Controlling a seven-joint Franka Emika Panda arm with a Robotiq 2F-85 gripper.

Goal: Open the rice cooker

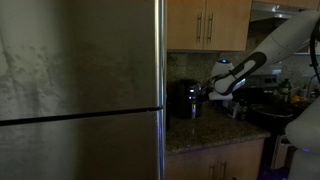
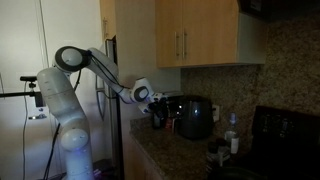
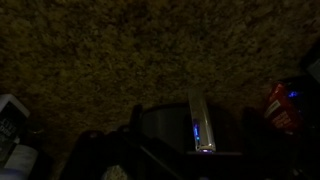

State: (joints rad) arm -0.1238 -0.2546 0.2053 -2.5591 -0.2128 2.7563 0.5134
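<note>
The rice cooker (image 1: 187, 100) is a small glossy black appliance on the granite counter, next to the steel fridge. It also shows in an exterior view (image 2: 195, 117). In the wrist view its dark body (image 3: 165, 130) with a silver strip and a blue light fills the lower middle. My gripper (image 1: 214, 92) hangs level with the cooker's upper part, close beside it and apart from it, as the exterior view (image 2: 157, 104) also shows. In the dim wrist view the two fingers (image 3: 190, 112) look spread wide, with nothing between them.
The tall steel fridge (image 1: 80, 90) stands right by the cooker. Wooden wall cabinets (image 2: 200, 35) hang above. Bottles and jars (image 2: 232, 135) and a dark stove (image 2: 285, 130) crowd the counter beyond. A red packet (image 3: 280, 105) lies at the right in the wrist view.
</note>
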